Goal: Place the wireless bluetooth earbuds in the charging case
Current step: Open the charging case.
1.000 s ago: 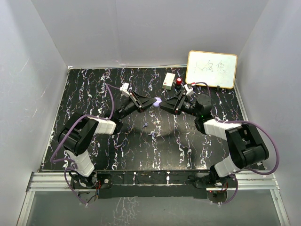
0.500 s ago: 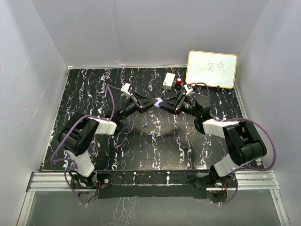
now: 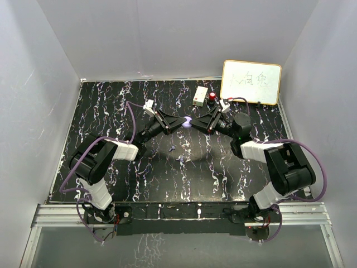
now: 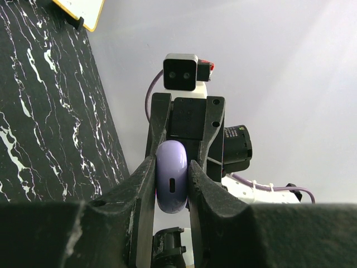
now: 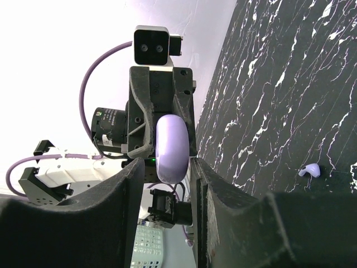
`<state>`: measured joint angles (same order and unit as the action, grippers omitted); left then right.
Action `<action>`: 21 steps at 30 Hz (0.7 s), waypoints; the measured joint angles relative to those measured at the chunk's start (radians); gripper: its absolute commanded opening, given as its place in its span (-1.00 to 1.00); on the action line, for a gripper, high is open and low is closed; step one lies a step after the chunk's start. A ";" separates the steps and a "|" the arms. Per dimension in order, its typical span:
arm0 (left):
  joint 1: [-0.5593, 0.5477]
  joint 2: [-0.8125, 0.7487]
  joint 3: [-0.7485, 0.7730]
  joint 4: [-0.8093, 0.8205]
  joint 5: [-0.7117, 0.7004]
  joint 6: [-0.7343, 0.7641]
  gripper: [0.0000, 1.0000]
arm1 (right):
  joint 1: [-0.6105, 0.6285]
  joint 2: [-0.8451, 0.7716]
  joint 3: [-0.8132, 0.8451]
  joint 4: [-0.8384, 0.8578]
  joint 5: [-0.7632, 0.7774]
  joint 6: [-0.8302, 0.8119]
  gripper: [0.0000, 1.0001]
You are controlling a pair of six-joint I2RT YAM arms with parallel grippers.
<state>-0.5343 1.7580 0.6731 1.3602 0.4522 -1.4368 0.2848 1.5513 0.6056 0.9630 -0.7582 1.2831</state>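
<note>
The lilac charging case (image 3: 188, 121) hangs above the middle of the black marbled table, closed, with my left gripper (image 3: 183, 121) shut on it. In the left wrist view the case (image 4: 171, 176) sits squeezed between both fingers of that gripper (image 4: 171, 184). My right gripper (image 3: 194, 122) faces it from the right. In the right wrist view its jaws (image 5: 167, 173) stand on either side of the case (image 5: 172, 148), with a gap showing on the left side. Two tiny lilac earbuds (image 3: 173, 148) (image 3: 180, 159) lie on the table below; one earbud (image 5: 309, 170) shows in the right wrist view.
A small whiteboard (image 3: 251, 82) leans at the back right. A white box (image 3: 199, 95) and a red-topped object (image 3: 212, 97) stand beside it. Grey walls close in the table on three sides.
My right gripper has edged left onto the case and its jaws have narrowed around it. The left gripper keeps its hold and has barely moved.
</note>
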 measured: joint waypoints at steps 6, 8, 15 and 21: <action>0.000 0.000 0.000 0.000 0.000 -0.003 -1.00 | 0.000 0.011 -0.001 0.011 0.000 0.006 -0.32; 0.000 0.000 0.000 0.001 0.000 -0.004 -1.00 | 0.000 0.013 -0.002 0.016 0.000 0.008 -0.34; -0.004 0.000 0.000 0.002 0.000 -0.007 -1.00 | 0.000 0.029 -0.002 0.042 -0.001 0.022 -0.40; -0.006 0.003 0.000 0.002 -0.001 -0.008 -1.00 | 0.000 0.043 -0.006 0.067 -0.001 0.034 -0.59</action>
<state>-0.5407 1.7607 0.6731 1.3621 0.4515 -1.4445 0.2848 1.5944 0.5999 1.0298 -0.7593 1.3170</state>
